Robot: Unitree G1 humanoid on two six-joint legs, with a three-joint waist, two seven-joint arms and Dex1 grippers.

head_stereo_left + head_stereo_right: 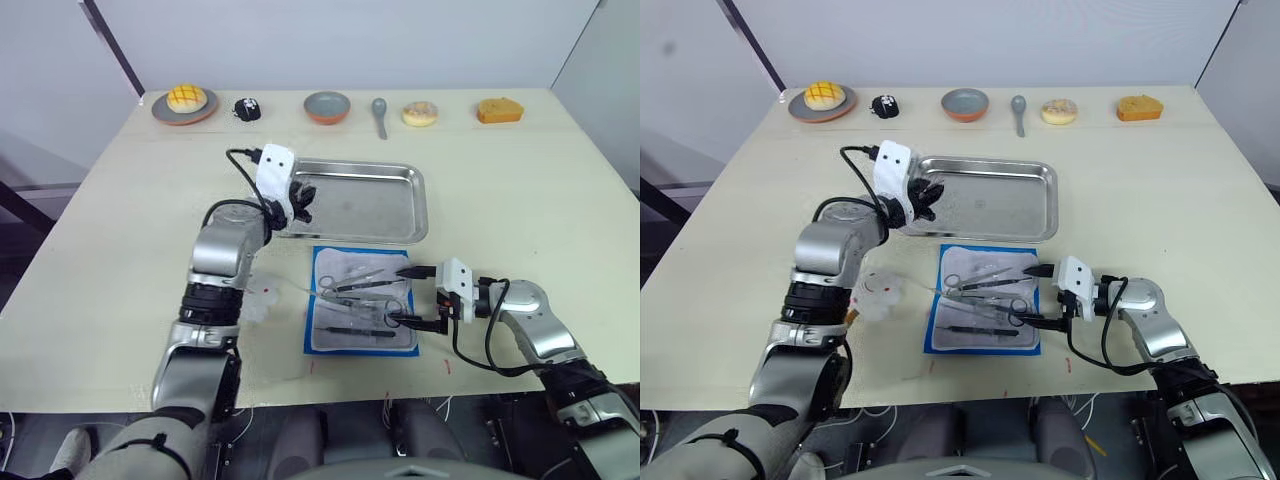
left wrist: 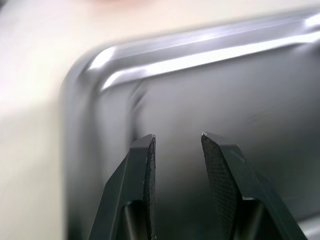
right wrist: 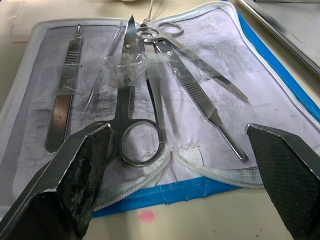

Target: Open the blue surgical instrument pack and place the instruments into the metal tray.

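The blue surgical instrument pack [image 1: 361,301] lies opened just near of the metal tray [image 1: 362,201]. The instruments [image 3: 150,75] — thin, stiff, slippery — are best pinched mid-shank. The right gripper [image 1: 415,297] is spread wide; the left gripper [image 2: 177,150] is slightly parted, empty.

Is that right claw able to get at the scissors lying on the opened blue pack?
Probably yes. The right claw sits open at the edge of the blue pack, the scissors lie exposed on its lining just ahead, and nothing stands between them.
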